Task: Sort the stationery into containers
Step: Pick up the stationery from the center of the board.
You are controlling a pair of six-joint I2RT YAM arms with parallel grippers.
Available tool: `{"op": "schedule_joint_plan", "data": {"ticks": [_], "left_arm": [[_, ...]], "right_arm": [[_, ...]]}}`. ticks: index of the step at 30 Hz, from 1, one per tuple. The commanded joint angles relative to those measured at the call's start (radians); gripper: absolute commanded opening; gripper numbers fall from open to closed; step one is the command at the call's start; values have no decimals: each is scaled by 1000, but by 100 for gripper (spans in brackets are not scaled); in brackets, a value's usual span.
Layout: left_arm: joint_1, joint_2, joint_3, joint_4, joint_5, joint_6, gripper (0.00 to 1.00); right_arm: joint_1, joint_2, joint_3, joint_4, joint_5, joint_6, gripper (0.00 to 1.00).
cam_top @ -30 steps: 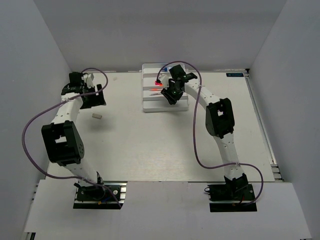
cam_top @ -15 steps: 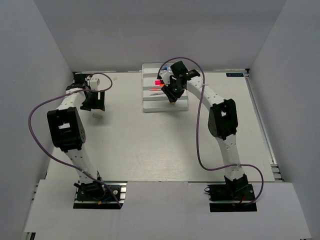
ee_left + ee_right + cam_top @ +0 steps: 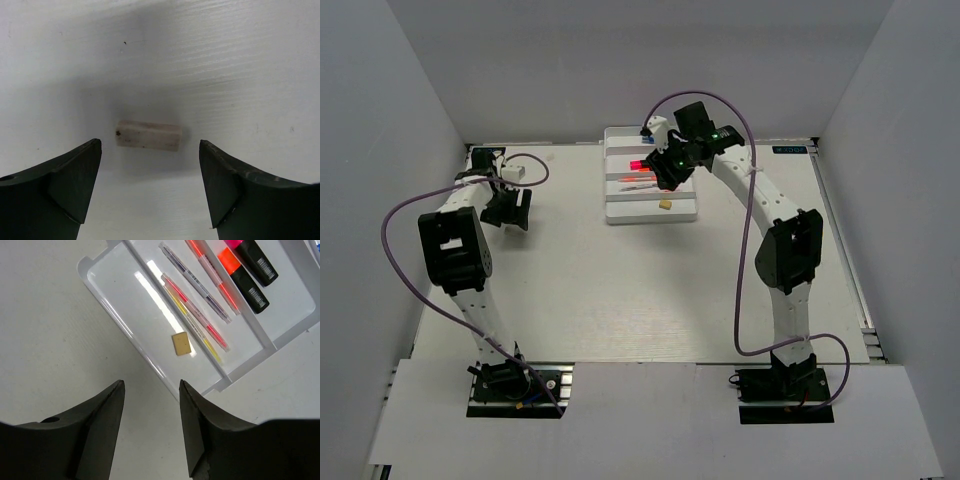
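The white tray [image 3: 612,214] stands at the back centre. In the right wrist view its rows [image 3: 153,363] hold an orange-and-black marker [image 3: 245,276], a pink-and-black marker [image 3: 252,255], two thin pink-orange sticks [image 3: 200,320], a pale pen [image 3: 194,281] and a tan eraser [image 3: 181,343]. The eraser also shows in the top view [image 3: 666,204]. A blue cap [image 3: 647,131] lies in the tray's back row. My right gripper [image 3: 151,386] is open and empty above the tray's near rim. My left gripper [image 3: 150,185] is open, low over a pale block [image 3: 148,135] lying on the table between its fingers.
White walls close in the table on the left, back and right. The left arm's purple cable [image 3: 390,225] loops out toward the left wall. The right arm [image 3: 760,190] arches over the table to the right of the tray.
My right gripper has lifted and drawn back from the tray's near row, where the tan eraser now lies. My left gripper has come down over the pale block, which it now hides from above.
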Motion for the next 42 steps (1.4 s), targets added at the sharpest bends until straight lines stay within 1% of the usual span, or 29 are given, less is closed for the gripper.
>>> {"op": "schedule_joint_plan", "data": {"ticks": [1,12,22,26,29,30,31,32,34,37,38,39,42], "left_arm": [[7,-15,0,6,-11,16,88],[25,37,-10,3,34,41,86],[34,55,-53,48,49,67,74],[34,49,-90,64,54,71,68],[34,32,-115,80,51,73,59],[34,22,-127,84,51,68,53],[34,16,-130,84,51,64,50],[25,9,-138,81,52,45,45],[16,-26,-150,80,51,13,38],[-5,-93,-185,86,64,-82,32],[-5,-116,-202,91,72,-138,31],[-18,-159,-208,95,69,-169,27],[-53,-219,-225,106,83,-293,24]], "right_arm": [[2,-53,-16,-26,-26,25,54],[-1,-64,-33,-29,-17,25,54],[2,-64,-42,-26,-9,25,54],[2,-63,-44,-26,-5,25,54],[17,-64,-47,-26,-3,23,54],[1,-63,-48,-26,-2,25,54],[-1,-66,-48,-26,-2,23,54],[1,-66,-50,-26,0,23,54],[2,-70,-53,-26,0,26,54],[4,-86,-70,-23,0,34,54],[2,-93,-90,-20,3,42,54],[2,-113,-102,-14,6,46,54],[-1,-158,-169,1,32,59,54]]}}
